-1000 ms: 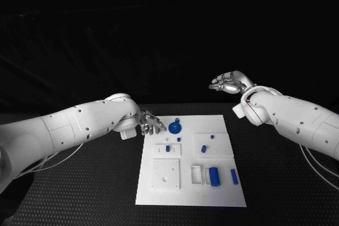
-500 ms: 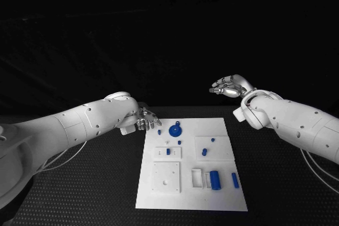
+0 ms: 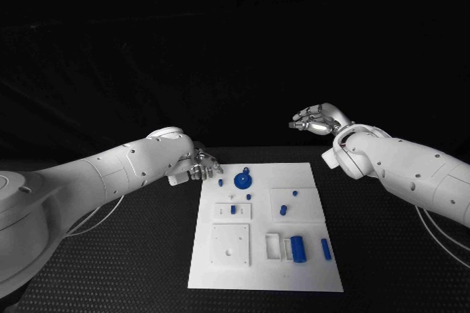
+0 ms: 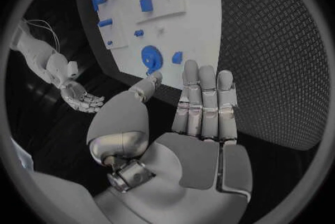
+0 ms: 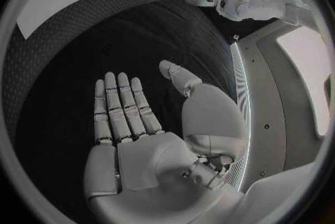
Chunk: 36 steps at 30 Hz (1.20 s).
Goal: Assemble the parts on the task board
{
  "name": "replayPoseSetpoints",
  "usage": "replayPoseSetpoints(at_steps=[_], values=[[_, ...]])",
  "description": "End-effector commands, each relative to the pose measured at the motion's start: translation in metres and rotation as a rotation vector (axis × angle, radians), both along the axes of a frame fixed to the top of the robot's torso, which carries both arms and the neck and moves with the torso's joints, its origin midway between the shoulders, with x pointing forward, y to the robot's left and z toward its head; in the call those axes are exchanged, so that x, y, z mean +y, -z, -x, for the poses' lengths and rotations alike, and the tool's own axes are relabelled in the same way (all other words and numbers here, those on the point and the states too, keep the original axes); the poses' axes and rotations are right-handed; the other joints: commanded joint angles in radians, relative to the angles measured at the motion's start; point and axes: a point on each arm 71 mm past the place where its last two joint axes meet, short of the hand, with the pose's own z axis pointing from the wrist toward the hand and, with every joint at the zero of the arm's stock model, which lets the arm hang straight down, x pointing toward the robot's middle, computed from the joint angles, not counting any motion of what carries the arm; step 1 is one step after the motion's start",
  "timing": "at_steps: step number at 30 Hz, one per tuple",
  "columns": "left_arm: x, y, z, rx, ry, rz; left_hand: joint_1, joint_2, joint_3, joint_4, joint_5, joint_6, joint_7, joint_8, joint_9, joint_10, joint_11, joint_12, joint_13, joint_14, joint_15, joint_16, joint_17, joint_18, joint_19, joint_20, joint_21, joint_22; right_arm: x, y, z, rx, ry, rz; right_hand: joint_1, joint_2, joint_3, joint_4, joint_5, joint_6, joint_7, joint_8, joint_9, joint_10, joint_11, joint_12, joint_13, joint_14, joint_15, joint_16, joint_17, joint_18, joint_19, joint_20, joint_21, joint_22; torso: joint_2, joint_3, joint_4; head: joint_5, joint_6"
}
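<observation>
Task board (image 3: pixel 306 272) lies flat in the middle of the desk (image 3: pixel 117 272), long side running away from the robot. All places below are given relative to the board.

Near end: a blue cylinder (image 3: pixel 297 248) lies beside a white open frame (image 3: pixel 272 246); whether it sits in a holder I cannot tell. Just to its right a slimmer blue pin (image 3: pixel 325 249) lies flat on the board face. To the left, a raised white square block (image 3: pixel 230 244) carries no blue part.

Middle: a small blue peg (image 3: pixel 233 209) stands in a smaller white block. Across from it, another blue piece (image 3: pixel 283 210) sits on a second white block, and a tiny blue stud (image 3: pixel 294 192) lies just beyond it.

Far end: a blue round disc (image 3: pixel 242 182) lies on the board, with a small blue piece (image 3: pixel 221 183) to its left and another speck touching or just past its far rim.

Left hand (image 3: pixel 204 165) hovers beside the far left corner, off the board's edge; fingers partly bent and close together, holding nothing (image 4: pixel 202 106). Right hand (image 3: pixel 315 118) is raised well beyond the far right corner, fingers loosely spread, nothing in it (image 5: pixel 133 118).

Judgement: early stage. One or two pegs look seated; the cylinder, the pin, the disc and the small pieces by it appear loose, and the near-left block is unfilled. Most of the assembly is left. No part is in hand.
</observation>
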Motion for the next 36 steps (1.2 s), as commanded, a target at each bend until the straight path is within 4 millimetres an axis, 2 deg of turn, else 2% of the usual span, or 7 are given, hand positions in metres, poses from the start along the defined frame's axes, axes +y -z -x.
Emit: replayPoseSetpoints(at_steps=[1, 8, 28, 36], values=[[-0.005, 0.004, 0.001, 0.017, 0.034, 0.005, 0.005, 0.006, 0.002, 0.001, -0.002, -0.013, 0.002, -0.001, -0.008, 0.003, 0.006, -0.007, -0.001, 0.001, 0.009, -0.004, -0.001, 0.006, -0.001, -0.07, -0.007, 0.002, 0.003, 0.0, 0.001, -0.002, -0.015, 0.0, -0.005, 0.004, -0.006, 0.001, 0.005, -0.006, 0.022, 0.007, -0.001, 0.005, 0.004, -0.005, -0.001, -0.009, -0.001, -0.005, -0.001, 0.009, -0.008, -0.001, -0.004, 0.001, 0.0, 0.0002, 0.0002, -0.001, -0.001], [-0.008, 0.01, 0.001, 0.032, 0.04, 0.006, 0.015, 0.017, -0.002, -0.014, -0.002, -0.057, 0.013, -0.002, -0.05, 0.005, 0.016, -0.012, 0.001, 0.0, 0.011, -0.004, -0.002, 0.008, -0.001, -0.068, -0.011, 0.008, 0.006, 0.0, 0.001, -0.001, -0.021, -0.001, -0.005, 0.004, -0.006, 0.002, 0.005, -0.006, 0.022, 0.007, -0.002, 0.005, 0.005, -0.005, -0.001, -0.009, -0.001, -0.005, -0.002, 0.009, -0.009, -0.001, -0.004, 0.001, -0.001, 0.0, 0.0003, -0.002, -0.003], [-0.016, 0.022, 0.002, 0.047, 0.047, 0.021, 0.024, 0.042, -0.006, -0.033, -0.001, -0.09, 0.021, 0.001, -0.108, 0.008, 0.023, -0.013, 0.006, 0.001, 0.01, 0.001, -0.003, 0.008, 0.003, -0.067, -0.017, 0.017, 0.01, 0.0, 0.001, -0.001, -0.029, -0.004, -0.006, 0.005, -0.007, 0.003, 0.007, -0.006, 0.022, 0.007, -0.002, 0.005, 0.005, -0.005, -0.002, -0.009, -0.001, -0.004, -0.002, 0.01, -0.009, 0.0, -0.004, 0.002, -0.001, -0.0008, 0.0008, -0.009, -0.005], [-0.016, 0.025, 0.002, 0.052, 0.045, 0.021, 0.03, 0.06, -0.005, -0.041, -0.001, -0.09, 0.022, 0.004, -0.124, 0.008, 0.023, -0.013, 0.008, 0.001, 0.01, 0.002, -0.003, 0.008, 0.004, -0.067, -0.018, 0.02, 0.011, 0.0, 0.001, -0.001, -0.031, -0.004, -0.006, 0.005, -0.007, 0.003, 0.007, -0.006, 0.022, 0.007, -0.002, 0.005, 0.005, -0.005, -0.002, -0.009, -0.001, -0.004, -0.003, 0.01, -0.009, 0.0, -0.004, 0.003, -0.002, -0.0007, 0.0021, -0.011, -0.008]])
